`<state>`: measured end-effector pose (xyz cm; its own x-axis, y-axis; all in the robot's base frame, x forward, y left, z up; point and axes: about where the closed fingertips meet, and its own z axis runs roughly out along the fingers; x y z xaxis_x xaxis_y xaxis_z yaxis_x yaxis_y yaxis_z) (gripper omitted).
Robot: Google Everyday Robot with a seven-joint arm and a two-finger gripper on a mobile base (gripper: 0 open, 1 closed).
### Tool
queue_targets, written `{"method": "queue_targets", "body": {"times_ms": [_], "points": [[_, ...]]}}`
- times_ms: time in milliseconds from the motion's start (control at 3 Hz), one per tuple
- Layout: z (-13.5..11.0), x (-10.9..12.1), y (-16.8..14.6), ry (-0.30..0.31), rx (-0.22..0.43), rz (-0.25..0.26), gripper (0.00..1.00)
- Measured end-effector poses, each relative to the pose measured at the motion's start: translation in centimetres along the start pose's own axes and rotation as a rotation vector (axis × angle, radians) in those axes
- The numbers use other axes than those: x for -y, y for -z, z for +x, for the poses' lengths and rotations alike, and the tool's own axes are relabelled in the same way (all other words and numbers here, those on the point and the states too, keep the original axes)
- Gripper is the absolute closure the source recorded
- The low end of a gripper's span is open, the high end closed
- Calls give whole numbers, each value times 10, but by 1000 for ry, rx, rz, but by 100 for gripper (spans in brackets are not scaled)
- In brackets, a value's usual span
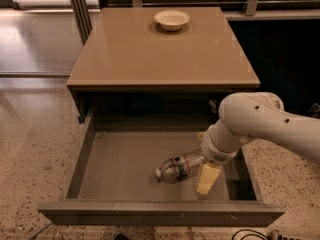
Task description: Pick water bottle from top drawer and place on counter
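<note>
The water bottle (179,167) lies on its side on the bottom of the open top drawer (125,169), right of middle, its cap end pointing to the front left. My gripper (207,178) hangs inside the drawer at the bottle's right end, on the white arm (260,121) that reaches in from the right. One pale yellow finger (208,177) shows just in front of the bottle's base; the other is hidden. The tan counter (160,49) lies above and behind the drawer.
A shallow cream bowl (172,19) stands on the counter's far middle. The drawer's front panel (160,216) is nearest the camera. Speckled terrazzo floor (30,149) lies to the left and right. A cable (250,234) lies on the floor at the bottom right.
</note>
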<state>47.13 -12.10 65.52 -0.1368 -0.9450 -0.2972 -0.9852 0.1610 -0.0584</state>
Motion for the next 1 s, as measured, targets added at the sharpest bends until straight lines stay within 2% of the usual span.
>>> {"method": "queue_targets", "body": {"times_ms": [667,1000], "points": [[-4,2,-11,5,8,-18,0],[-22,6,-42,50,15,-72,0]]}}
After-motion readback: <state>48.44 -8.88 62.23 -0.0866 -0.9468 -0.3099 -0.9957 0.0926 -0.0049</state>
